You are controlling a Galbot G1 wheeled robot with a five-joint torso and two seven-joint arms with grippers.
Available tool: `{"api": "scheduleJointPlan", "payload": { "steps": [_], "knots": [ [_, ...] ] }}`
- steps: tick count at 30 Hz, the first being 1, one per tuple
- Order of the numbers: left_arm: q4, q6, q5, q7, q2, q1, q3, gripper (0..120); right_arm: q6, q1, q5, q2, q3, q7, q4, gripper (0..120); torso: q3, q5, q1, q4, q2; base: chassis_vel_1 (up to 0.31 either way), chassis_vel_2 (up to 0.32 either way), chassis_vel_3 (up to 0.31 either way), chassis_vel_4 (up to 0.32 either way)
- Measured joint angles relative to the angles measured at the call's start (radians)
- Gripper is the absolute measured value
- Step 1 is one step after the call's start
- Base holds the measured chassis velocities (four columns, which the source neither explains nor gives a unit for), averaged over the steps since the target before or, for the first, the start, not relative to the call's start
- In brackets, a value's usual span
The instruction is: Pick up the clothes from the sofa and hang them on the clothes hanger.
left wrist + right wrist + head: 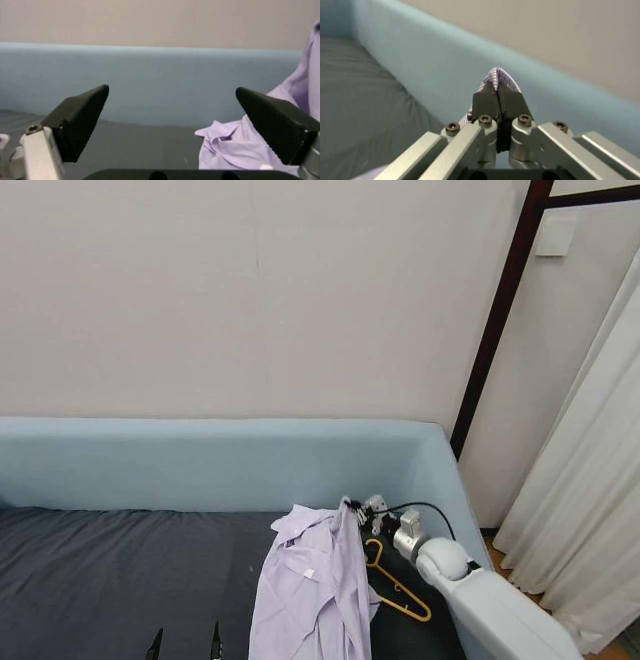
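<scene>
A lilac shirt point(318, 585) hangs in folds over the dark sofa seat point(120, 580) near the sofa's right end. My right gripper point(352, 508) is shut on the shirt's top edge and holds it lifted; in the right wrist view a pinch of striped lilac cloth point(499, 78) sticks out past the closed fingertips point(485, 103). An orange clothes hanger point(398, 585) lies on the seat just right of the shirt, beside my right arm. My left gripper point(185, 643) sits low at the front edge, open, with nothing between its fingers point(80, 120); the shirt point(250, 138) lies off to its side.
The sofa has a light blue backrest point(200, 465) and right armrest point(445, 490). A pale wall rises behind it. A dark door frame point(495, 320) and white curtains point(590, 510) stand to the right.
</scene>
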Motion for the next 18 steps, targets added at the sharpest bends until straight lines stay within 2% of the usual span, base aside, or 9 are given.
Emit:
{"api": "scheduleJointPlan", "payload": {
  "steps": [2,5,11,15,18],
  "knots": [
    [-0.007,0.005,-0.011,0.000,0.004,-0.006,-0.003,100,0.000,0.023,-0.007,-0.020,-0.005,0.003,0.039,0,0.000,-0.0001,0.000,0.0000,0.000,0.000,0.000,0.000,0.000],
    [-0.018,0.017,-0.038,-0.002,0.014,-0.024,-0.009,100,0.009,0.129,-0.020,-0.074,-0.034,0.003,0.102,0,0.000,-0.0001,0.000,0.0003,0.000,0.000,0.000,0.000,0.000],
    [-0.026,0.026,-0.067,-0.011,0.020,-0.044,-0.010,100,0.059,0.323,-0.021,-0.122,-0.111,-0.028,0.110,0,0.000,-0.0003,0.000,0.0002,0.000,0.000,0.000,0.000,0.000],
    [-0.062,0.046,-0.111,-0.021,0.019,-0.050,-0.019,100,0.085,0.509,0.078,-0.125,-0.190,-0.074,0.145,0,0.000,-0.0004,0.000,0.0006,0.000,0.000,0.000,0.000,0.000],
    [-0.083,0.056,-0.137,-0.021,0.027,-0.050,-0.025,100,0.087,0.540,0.111,-0.138,-0.213,-0.092,0.203,0,0.000,-0.0011,0.000,0.0012,0.000,0.000,0.000,0.000,0.000]
  ]
}}
